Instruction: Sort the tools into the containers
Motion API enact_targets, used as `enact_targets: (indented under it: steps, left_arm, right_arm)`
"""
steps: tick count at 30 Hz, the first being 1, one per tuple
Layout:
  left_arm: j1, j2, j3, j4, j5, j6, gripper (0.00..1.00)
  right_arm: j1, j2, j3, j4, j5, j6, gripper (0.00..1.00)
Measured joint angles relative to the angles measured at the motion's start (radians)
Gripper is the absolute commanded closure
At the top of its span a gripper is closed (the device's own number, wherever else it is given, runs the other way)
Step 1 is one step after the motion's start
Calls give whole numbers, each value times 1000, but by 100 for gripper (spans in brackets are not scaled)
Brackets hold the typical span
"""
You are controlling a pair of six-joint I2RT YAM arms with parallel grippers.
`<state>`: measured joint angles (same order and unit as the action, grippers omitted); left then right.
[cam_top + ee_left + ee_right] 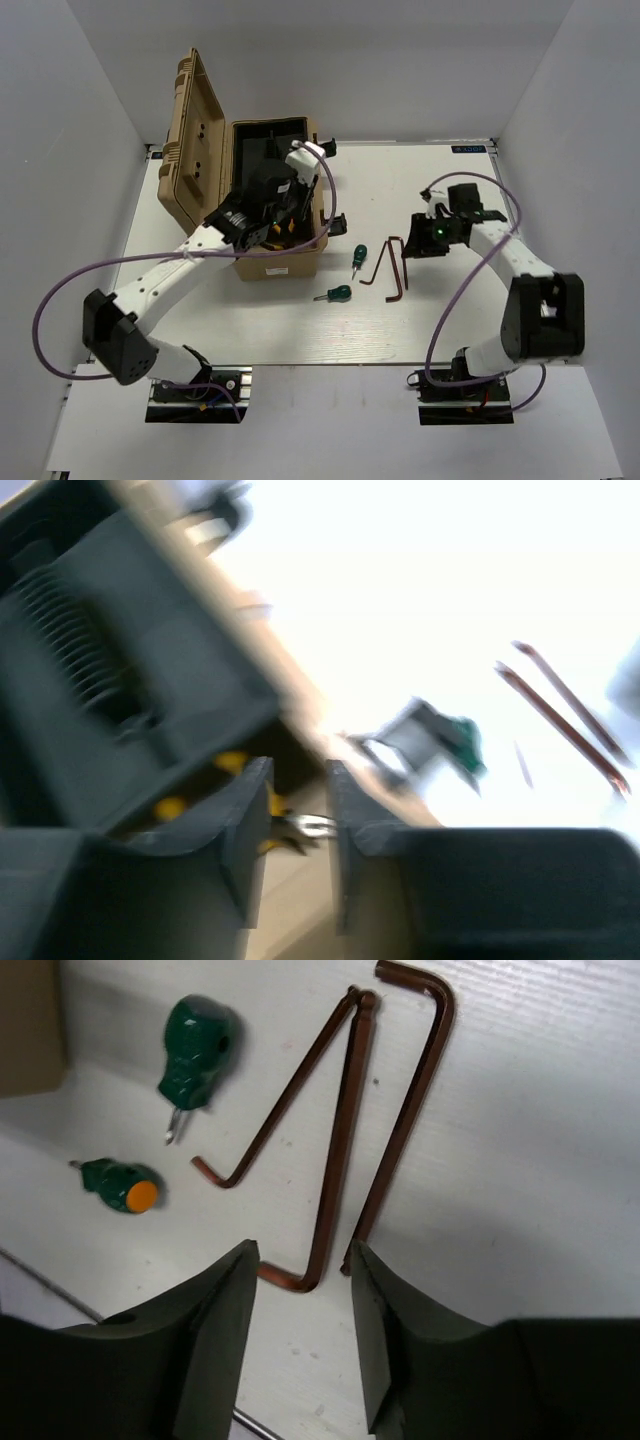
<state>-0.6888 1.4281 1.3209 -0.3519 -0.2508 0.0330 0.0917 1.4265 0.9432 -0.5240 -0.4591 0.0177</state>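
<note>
While pliers (172, 806) lie in the case (190, 150) beneath the part-open, empty left hand (297, 780), 2 screwdrivers (195, 1055) and the hex keys (340, 1140) lie on the tabletop (520, 1160) just ahead of the part-open, empty right hand (300, 1255), not yet sorted.

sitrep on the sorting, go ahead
left tool open over case, pliers inside. right tool open above hex keys. two screwdrivers loose on table. nothing in the way.
</note>
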Motion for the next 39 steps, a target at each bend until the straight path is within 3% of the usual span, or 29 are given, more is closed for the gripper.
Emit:
enact_targets:
  steps: [3,7,10,16,28,31,32,35,39]
  left_arm:
    - [-43,-71,-40,4,190,58,67]
    - [-119,-62,-50,-26,355,116,43]
    - [-193,22,-51,-57,403,143,33]
    - [-341,206,-85,-131,366,173,25]
    - [-382,164,-144,-130,249,183,22]
    - [-388,161,-154,-116,247,182,22]
    - [-388,161,-156,-111,248,180,22]
    - [-390,161,-161,-86,256,171,22]
    - [-396,161,-162,-56,270,154,21]
  right_arm:
    - [57,106,74,-1,103,0,55]
    - [95,182,119,6,215,0,56]
    - [102,198,126,4,263,0,56]
    - [121,225,159,8,325,0,56]
    - [188,392,212,11,460,28,56]
    - [198,401,222,14,494,34,69]
    - [201,405,225,13,506,39,79]
    - [203,409,228,15,527,53,96]
    - [192,409,228,13,518,69,100]
